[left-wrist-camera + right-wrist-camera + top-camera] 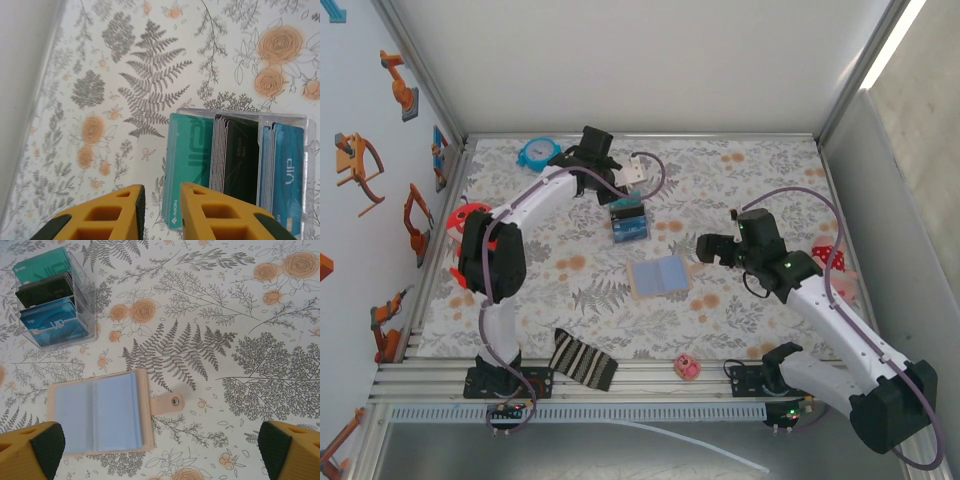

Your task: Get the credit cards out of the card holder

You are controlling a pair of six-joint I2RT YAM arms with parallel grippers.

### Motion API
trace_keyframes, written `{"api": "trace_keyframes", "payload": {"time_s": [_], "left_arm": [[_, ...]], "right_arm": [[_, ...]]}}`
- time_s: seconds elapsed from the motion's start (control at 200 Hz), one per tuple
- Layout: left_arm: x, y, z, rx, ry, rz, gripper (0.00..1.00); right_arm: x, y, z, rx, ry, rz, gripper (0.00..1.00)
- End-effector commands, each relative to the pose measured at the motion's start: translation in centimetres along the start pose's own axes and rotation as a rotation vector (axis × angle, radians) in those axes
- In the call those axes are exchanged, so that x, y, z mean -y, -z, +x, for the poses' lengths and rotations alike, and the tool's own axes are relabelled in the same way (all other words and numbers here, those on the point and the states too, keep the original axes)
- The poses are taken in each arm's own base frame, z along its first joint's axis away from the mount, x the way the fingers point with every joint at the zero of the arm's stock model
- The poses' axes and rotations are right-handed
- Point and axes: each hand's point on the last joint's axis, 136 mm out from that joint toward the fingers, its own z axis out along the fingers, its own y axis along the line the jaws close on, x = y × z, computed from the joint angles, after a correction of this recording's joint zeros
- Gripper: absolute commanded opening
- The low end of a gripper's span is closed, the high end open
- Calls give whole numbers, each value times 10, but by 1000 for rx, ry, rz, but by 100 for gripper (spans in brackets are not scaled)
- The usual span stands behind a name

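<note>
Overhead, the card holder (660, 275) lies open on the floral tablecloth (740, 180), pale blue panels up, just beside my right claw (705, 245); my left claw (615, 185) hangs by the clear card box (628, 222)

From my left wrist, that claw (161, 192) is narrowly parted, pinching nothing, beside the box (260, 114) of teal, black and blue cards (240, 150)

From my right wrist, my claw (161, 445) is spread wide, with the holder (97, 412) lying flat, its snap tab (167, 402) out to the right

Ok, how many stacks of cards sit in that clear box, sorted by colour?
Teal stack: 1
Black stack: 1
Blue stack: 1
Total: 3 stacks, standing side by side in the clear box
</note>
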Motion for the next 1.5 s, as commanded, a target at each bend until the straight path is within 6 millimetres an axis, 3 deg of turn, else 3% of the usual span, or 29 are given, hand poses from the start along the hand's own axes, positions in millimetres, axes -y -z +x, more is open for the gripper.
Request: {"api": "trace_keyframes", "payload": {"time_s": [0.0,0.09,0.115,0.2,0.28,0.305,0.521,0.776,1.077,1.267,1.497], "left_arm": [[-5,36,-20,89,31,-43,27],[-5,56,-23,116,70,-78,28],[-5,61,-23,124,85,-90,37],[-2,80,-22,155,135,-135,53],[-2,97,-17,183,203,-197,56],[-1,103,-15,191,229,-215,63],[5,139,21,212,463,-403,99],[8,166,109,101,752,-764,97],[20,167,190,82,959,-944,97],[19,152,225,76,988,-973,97],[7,138,245,126,946,-1013,97]], "right_arm": [[7,6,-6,31,-3,36,99],[12,8,-8,48,2,63,100],[13,8,-10,55,5,74,100],[20,10,-14,75,13,112,100],[26,11,-17,91,21,149,100],[28,12,-19,98,24,161,100],[43,16,-27,141,56,257,99],[54,20,-37,368,154,272,100],[77,44,-37,733,208,335,99],[108,53,-28,810,148,487,100],[109,34,-25,740,260,524,100]]}}
